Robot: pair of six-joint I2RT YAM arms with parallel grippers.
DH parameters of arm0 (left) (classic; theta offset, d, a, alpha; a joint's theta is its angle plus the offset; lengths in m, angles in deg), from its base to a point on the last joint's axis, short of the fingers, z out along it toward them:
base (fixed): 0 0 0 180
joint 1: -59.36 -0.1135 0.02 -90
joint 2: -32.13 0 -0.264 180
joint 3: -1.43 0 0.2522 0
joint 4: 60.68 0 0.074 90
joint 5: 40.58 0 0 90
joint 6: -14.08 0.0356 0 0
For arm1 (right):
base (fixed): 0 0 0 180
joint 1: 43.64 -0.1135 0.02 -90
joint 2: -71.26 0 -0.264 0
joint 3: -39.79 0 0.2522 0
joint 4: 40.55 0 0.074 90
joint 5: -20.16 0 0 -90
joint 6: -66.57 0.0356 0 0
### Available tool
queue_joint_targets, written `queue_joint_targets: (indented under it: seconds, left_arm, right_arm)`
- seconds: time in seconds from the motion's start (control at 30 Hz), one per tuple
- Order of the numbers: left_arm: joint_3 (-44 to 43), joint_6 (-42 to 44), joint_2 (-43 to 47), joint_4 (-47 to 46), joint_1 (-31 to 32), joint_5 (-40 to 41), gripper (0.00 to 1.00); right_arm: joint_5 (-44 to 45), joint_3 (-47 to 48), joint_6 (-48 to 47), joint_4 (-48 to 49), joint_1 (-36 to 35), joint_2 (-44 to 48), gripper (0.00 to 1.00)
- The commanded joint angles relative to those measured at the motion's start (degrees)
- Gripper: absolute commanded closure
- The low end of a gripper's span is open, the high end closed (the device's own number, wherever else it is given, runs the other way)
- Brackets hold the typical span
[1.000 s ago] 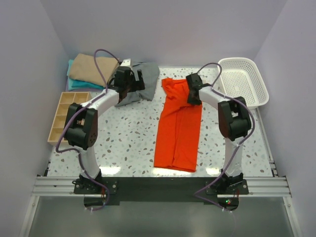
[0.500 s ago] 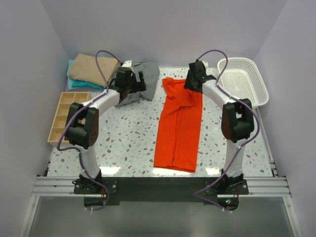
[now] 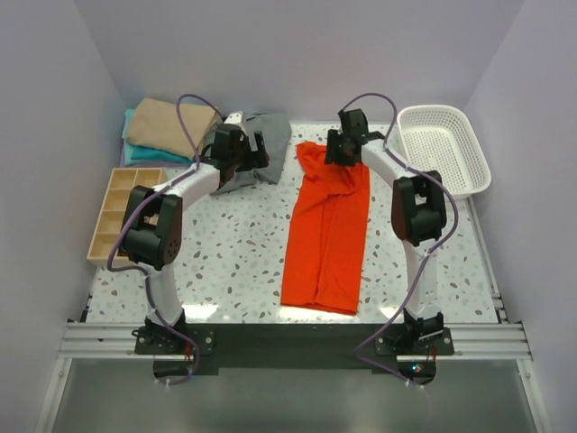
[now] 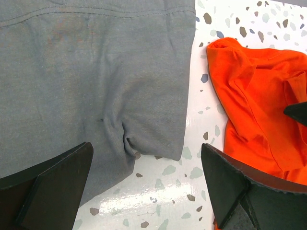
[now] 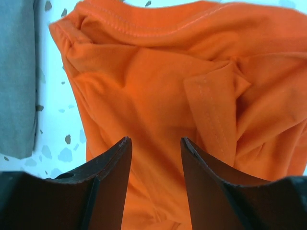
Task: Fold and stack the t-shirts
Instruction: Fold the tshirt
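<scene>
The orange shirt (image 3: 326, 230) lies as a long strip on the right half of the tabletop (image 3: 234, 253), its long axis running from far edge to near edge. The right claw (image 3: 341, 149) hangs over the far, collar end, jaws apart with nothing pinched, the strip trailing away towards the near edge; this arm is the nearer one. The left claw (image 3: 242, 149), spread wide and empty, hovers over the crumpled grey shirt (image 4: 96, 72) by the far edge, near the tan shirt (image 3: 167, 124) stacked on the teal shirt (image 3: 135, 155) in the far left corner. The overhead view gives the strip's whole length; only the right wrist view shows the sleeve hem turned over beside the collar
</scene>
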Motion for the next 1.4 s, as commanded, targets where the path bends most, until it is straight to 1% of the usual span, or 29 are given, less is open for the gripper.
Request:
queue_joint_targets:
  seconds: [0.0, 0.2, 0.4, 0.63, 0.77, 0.9, 1.1, 1.23, 1.27, 1.33, 1.37]
  left_arm:
    - [-2.4, -0.5, -0.2, -2.8, -0.6, -0.4, 0.00]
    - [-2.5, -0.5, -0.3, -2.6, -0.6, -0.4, 0.00]
    - [-2.6, -0.4, -0.2, -2.5, -0.6, -0.3, 0.00]
    - [-2.7, -0.3, -0.4, -2.6, -0.6, -0.4, 0.00]
    - [-2.8, -0.3, -0.6, -2.5, -0.6, -0.4, 0.00]
    - [-2.8, -0.3, -0.8, -2.4, -0.6, -0.4, 0.00]
    - [-2.9, 0.0, -0.7, -2.5, -0.5, -0.4, 0.00]
    - [-2.5, 1.5, -0.3, -5.0, -0.4, -5.4, 0.00]
    - [-2.4, 2.1, -0.2, -7.8, -0.4, -9.8, 0.00]
    - [-3.1, 2.1, -1.4, -10.9, -0.4, -15.9, 0.00]
    - [-5.9, 1.7, -2.5, -12.1, -0.4, -21.5, 0.00]
  right_arm:
    - [-3.0, 2.9, -1.8, -1.2, -0.1, -0.2, 0.51]
    - [1.5, 5.4, -3.0, -4.5, -0.1, -3.2, 0.49]
    - [4.9, 6.6, -3.7, -4.8, 0.0, -4.8, 0.48]
    - [13.8, 3.0, -6.5, -2.3, 0.0, -1.2, 0.47]
    - [18.4, 1.2, -7.8, -1.1, 0.1, 0.9, 0.45]
    - [24.8, 1.2, -8.8, -1.5, 0.1, 0.9, 0.44]
    - [29.4, -2.1, -9.3, 1.3, 0.4, 3.4, 0.43]
    - [29.9, -3.3, -8.1, 1.4, 1.5, 5.8, 0.43]
    - [29.1, -3.3, -7.9, 1.5, 1.8, 6.0, 0.43]
    - [26.6, -1.4, -6.1, 0.0, 3.9, 5.7, 0.43]
    - [23.1, -0.7, -4.6, -0.6, 4.7, 5.3, 0.43]
